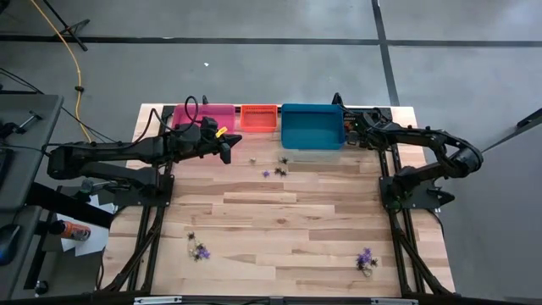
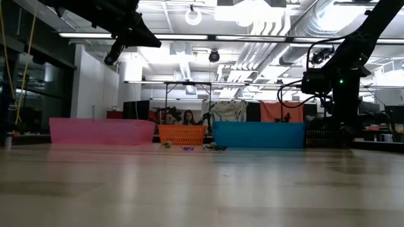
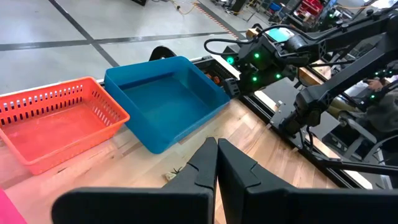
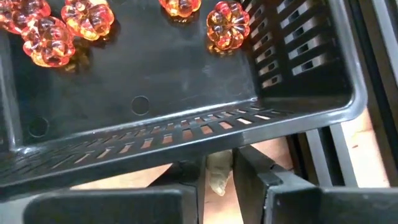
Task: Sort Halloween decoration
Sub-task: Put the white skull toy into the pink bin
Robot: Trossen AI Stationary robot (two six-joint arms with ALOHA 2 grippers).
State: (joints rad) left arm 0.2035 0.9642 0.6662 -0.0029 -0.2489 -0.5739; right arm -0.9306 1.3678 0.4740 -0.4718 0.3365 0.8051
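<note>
A grey concrete floor [image 1: 254, 68] with dark seam lines surrounds the wooden table [image 1: 279, 212] — overhead, white ducts [image 2: 278, 25] and bright ceiling lights [image 2: 107, 36].

A pink bin [image 1: 214, 116], orange bin [image 1: 259, 117] and blue bin [image 1: 312, 128] line the table [image 1: 279, 220] at 12 o'clock. The left gripper [image 1: 227, 146] hovers just below the pink bin. The right gripper [image 1: 349, 124] sits at the blue bin's 3 o'clock side. Trinkets [image 1: 273, 171] lie near centre, at 7 [image 1: 198, 249] and at 5 [image 1: 365, 260].
</note>
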